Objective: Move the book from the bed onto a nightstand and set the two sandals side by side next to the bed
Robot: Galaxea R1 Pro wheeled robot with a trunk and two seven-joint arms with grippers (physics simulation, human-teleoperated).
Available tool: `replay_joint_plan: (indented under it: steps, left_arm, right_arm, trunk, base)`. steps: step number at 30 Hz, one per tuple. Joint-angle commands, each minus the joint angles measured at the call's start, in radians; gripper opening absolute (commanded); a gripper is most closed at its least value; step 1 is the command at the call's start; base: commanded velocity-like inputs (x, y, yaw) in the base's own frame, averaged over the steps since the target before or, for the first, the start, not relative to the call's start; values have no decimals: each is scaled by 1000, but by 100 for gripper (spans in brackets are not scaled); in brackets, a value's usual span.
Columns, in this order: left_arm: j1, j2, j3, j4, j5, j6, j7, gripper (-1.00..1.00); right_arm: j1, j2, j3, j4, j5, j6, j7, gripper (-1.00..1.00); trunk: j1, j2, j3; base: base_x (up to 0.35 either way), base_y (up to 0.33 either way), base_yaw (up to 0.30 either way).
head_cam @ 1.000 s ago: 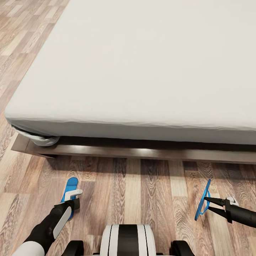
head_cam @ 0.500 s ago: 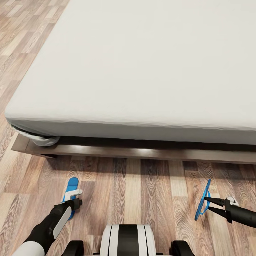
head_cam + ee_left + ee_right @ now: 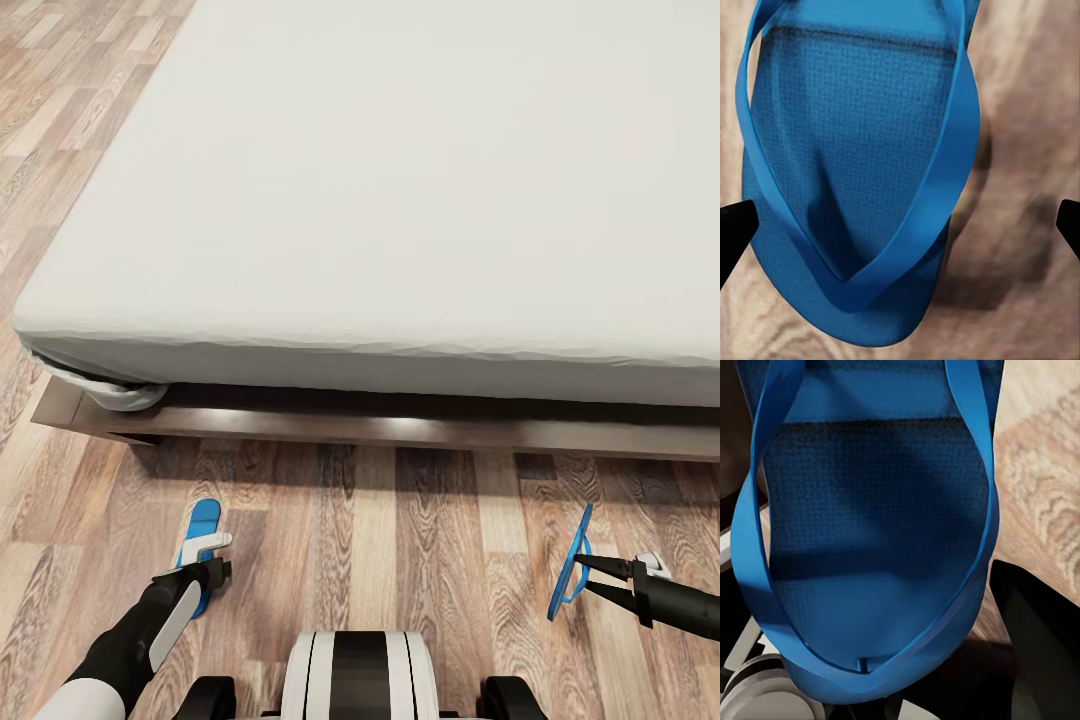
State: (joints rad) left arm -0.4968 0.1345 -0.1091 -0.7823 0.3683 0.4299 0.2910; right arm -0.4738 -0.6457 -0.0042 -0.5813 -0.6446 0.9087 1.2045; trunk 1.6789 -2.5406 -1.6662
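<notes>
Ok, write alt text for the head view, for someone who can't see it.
From above, a robot faces the side of a bed with a plain white mattress on a wood-plank floor. Its left tool hovers open above a blue sandal lying flat on the floor, while its right tool grips the other sandal, held on edge.

Even, bright light — the mattress (image 3: pixel 400 180) nearly washes out; a dark shadow sits under its edge, and wrist views look soft.
</notes>
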Motion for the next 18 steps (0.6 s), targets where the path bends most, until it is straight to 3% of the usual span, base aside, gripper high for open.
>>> replay_joint_plan:
  steps: [1,18]
  left_arm:
    - [0,1,-6,-2,11,3,10,100]
    - [0,4,-4,-4,15,7,-10,100]
  right_arm:
    - [0,0,0,0,-1,6,1,-100]
    - [0,0,0,5,0,6,0,-100]
  trunk:
    - [0,0,-1]
    - [-7,4,61]
  base:
    - [0,0,0]
    - [0,0,0]
